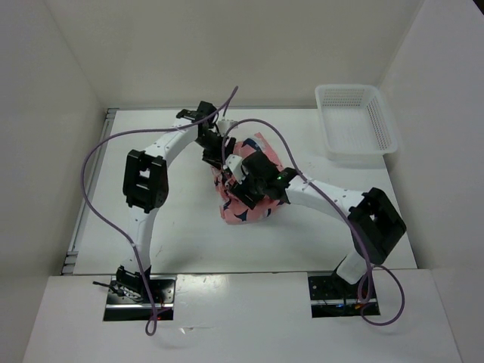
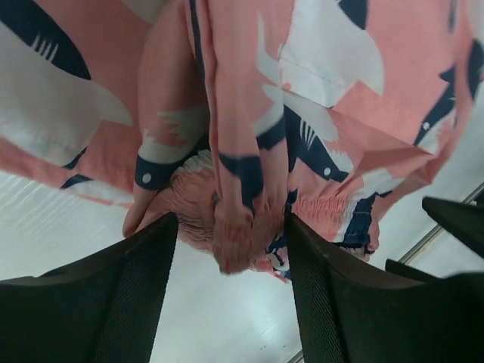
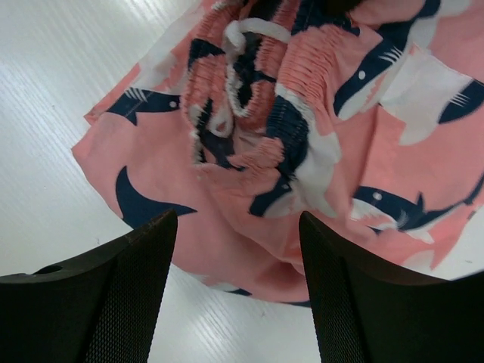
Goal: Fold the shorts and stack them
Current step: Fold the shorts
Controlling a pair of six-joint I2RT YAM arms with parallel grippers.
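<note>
Progress: barely begun, I judge; shorts [image 1: 236,210] lie bunched mid-table [image 1: 197,246], no neat fold, nothing stacked | left gripper [image 2: 231,223] spread, a gathered waistband [image 2: 234,234] fold between its fingers, no grip I can see | right gripper [image 3: 238,219] spread, just above the shorts, holding nothing

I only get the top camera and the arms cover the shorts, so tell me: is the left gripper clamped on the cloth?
Observer: No, the left gripper stands open; a gathered fold of the shorts sits loose between its fingers.
Operator: And the right one?
Observer: The right gripper is open too, over the elastic waistband, holding nothing.
Operator: Is the drawstring tucked in?
Observer: No, a white drawstring lies looped on the waistband.
</note>
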